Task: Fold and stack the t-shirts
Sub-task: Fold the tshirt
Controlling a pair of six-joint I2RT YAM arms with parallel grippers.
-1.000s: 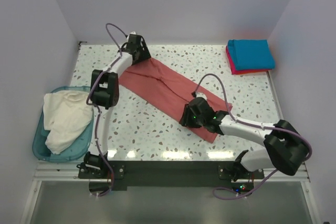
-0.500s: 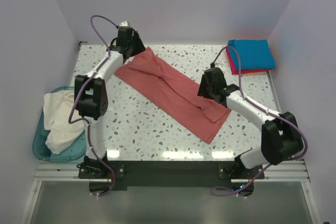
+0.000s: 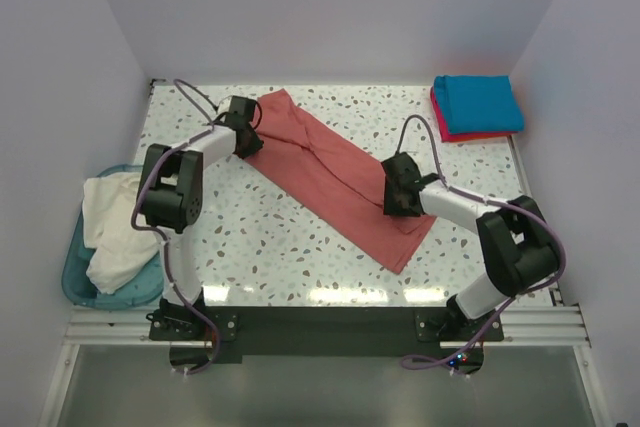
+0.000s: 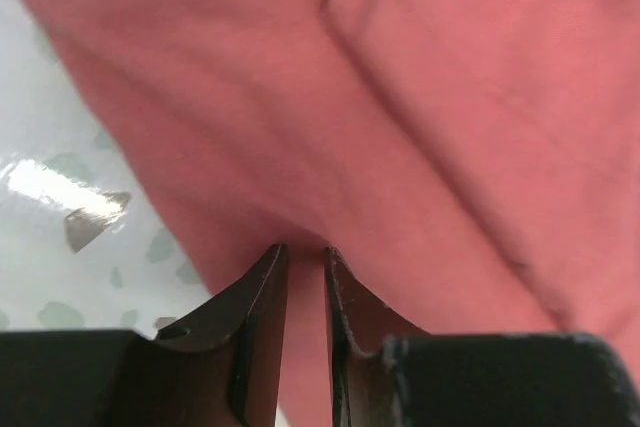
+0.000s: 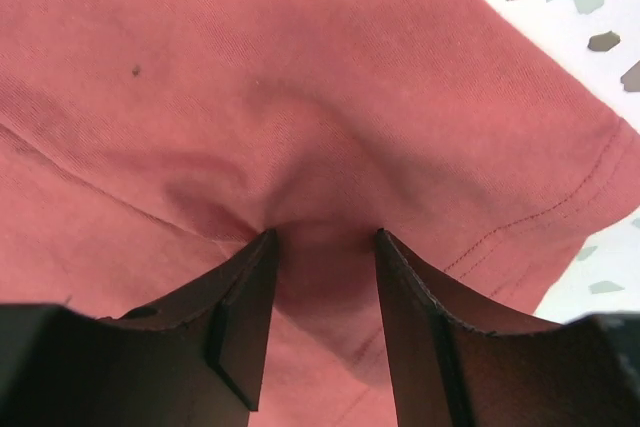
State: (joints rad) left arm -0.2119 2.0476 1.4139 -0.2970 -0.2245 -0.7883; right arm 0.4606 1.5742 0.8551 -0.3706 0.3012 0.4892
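T-shirt in brick red (image 3: 330, 172), folded into a long strip, lies slantwise across the table and is my landmark. Half a second ago both arms were already low over it; now both are still down at it. My left gripper (image 3: 243, 139) is at its far left edge, jaws almost closed with the red cloth lying flat under them. My right gripper (image 3: 398, 190) is at its right edge toward the near end, jaws partway open with a gathered ridge of cloth lying under them, so I judge it has no hold yet. To me this means the next fold of this shirt is about to start. I count four shirts. Besides the red one, a teal shirt (image 3: 478, 103) sits folded on a pink-red shirt (image 3: 465, 136), well beyond its far right. A cream shirt (image 3: 125, 222) lies crumpled in one blue bin (image 3: 75, 272), well to its left.
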